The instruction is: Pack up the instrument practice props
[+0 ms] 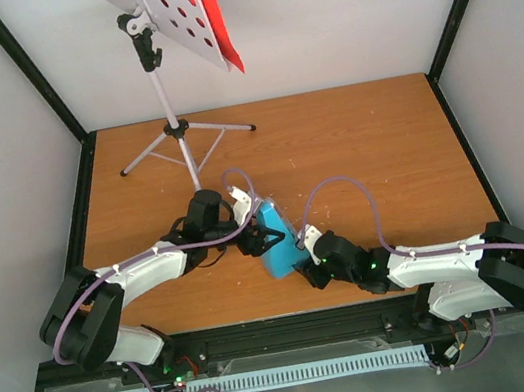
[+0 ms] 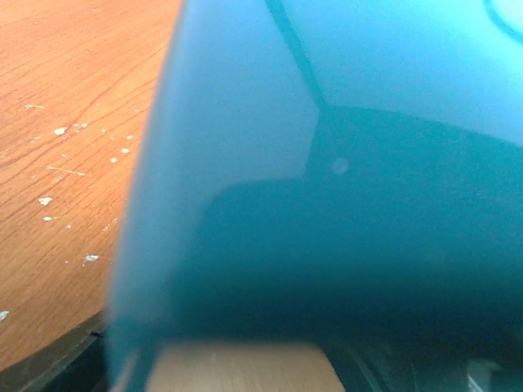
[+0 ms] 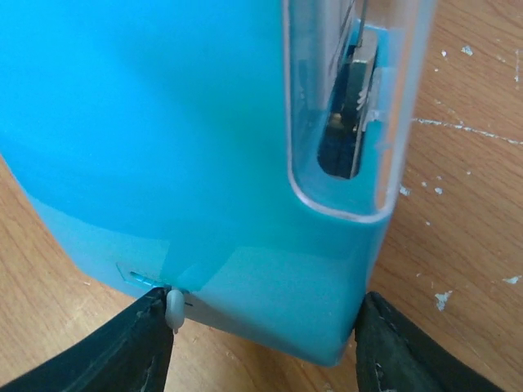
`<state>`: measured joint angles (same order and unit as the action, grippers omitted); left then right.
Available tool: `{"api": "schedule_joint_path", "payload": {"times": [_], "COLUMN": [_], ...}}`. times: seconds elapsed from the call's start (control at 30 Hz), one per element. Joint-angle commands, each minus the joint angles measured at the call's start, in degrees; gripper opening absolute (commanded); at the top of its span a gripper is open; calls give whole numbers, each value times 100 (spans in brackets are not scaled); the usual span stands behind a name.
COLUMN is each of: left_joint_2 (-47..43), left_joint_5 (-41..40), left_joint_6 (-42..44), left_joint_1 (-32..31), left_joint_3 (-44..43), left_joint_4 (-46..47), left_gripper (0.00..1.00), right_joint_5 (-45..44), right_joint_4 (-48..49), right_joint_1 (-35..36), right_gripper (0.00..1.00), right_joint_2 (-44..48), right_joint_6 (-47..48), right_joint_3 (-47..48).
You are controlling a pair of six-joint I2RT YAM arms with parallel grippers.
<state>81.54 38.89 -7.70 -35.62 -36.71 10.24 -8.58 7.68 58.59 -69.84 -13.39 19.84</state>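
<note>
- Top view: the music stand point(image 1: 170, 9) is up in the upper left, its white punched desk tilted, a red sheet point(image 1: 221, 22) on its right edge and the silver tripod legs point(image 1: 185, 140) planted at the back of the table point(image 1: 365, 147).
- Lower centre, and here's the action: the blue metronome point(image 1: 275, 254) sits squeezed between both arms. The left gripper point(image 1: 261, 238) comes in from the left, its black fingers lying over the metronome's upper end. The right gripper point(image 1: 300, 253) meets it from the lower right.
- Left wrist view: the blue metronome point(image 2: 327, 163) fills nearly the whole frame, blurred and right up against the lens, with a strip of table point(image 2: 65, 122) at left. No fingers are showing, so I can't tell whether this tool is clamped or just resting there.
- Right wrist view: crisp look here! The blue metronome point(image 3: 163, 122) fills the upper frame, a clear window point(image 3: 351, 106) at upper right. The right gripper point(image 3: 263, 325) has one black finger point(image 3: 131, 351) at lower left and the other at lower right, each by a bottom corner, so the jaws are partly open and not yet pinching the body.
</note>
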Motion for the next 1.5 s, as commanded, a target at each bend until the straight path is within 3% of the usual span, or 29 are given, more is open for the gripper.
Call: {"api": "schedule_joint_path", "payload": {"times": [0.0, 0.1, 0.3, 0.43, 0.57, 0.7, 0.87, 1.0, 1.13, 1.33, 1.47], "left_joint_2": [22, -10, -283, -453, -488, -643, -909, -1144, -1549, -2968, -3424], "left_joint_5": [383, 344, -222, -544, -1282, -1818, -2352, -2262, -2552, -1922, -1466], "left_joint_6": [61, 136, 525, 678, 829, 929, 946, 717, 309, -574, -985], "left_joint_1": [-7, -20, -327, -649, -1020, -1351, -1442, -1440, -1345, -559, -38], "left_joint_3": [-94, -88, -101, -60, -31, 33, 192, 261, 550, 1272, 989], "left_joint_4": [-105, -161, -455, -502, -637, -631, -573, -479, -461, -172, -545], "left_gripper": [57, 56, 58, 60, 64, 70, 87, 97, 99, 99, 99], "right_joint_5": [-166, -134, 4, 842, 2236, 4113, 5318, 5485, 5843, 6156, 6401], "right_joint_4": [239, 220, 123, 114, 456, 819, 564, 429, 504, 561, 553], "right_joint_1": [4, 10, -43, -569, -1601, -2530, -2573, -2574, -2572, -2556, -2496], "right_gripper": [53, 56, 92, 96, 100, 100, 100, 100, 100, 100, 99], "right_joint_2": [-3, 120, 1255, 2240, 2875, 2508, 1671, 1099, 511, -52, -231], "right_joint_6": [-135, -170, -241, -243, -442, -650, -240, 157, 269, 315, 226], "right_joint_3": [-25, -73, -228, -171, -151, 132, 715, 980, 1353, 1702, 1724]}}
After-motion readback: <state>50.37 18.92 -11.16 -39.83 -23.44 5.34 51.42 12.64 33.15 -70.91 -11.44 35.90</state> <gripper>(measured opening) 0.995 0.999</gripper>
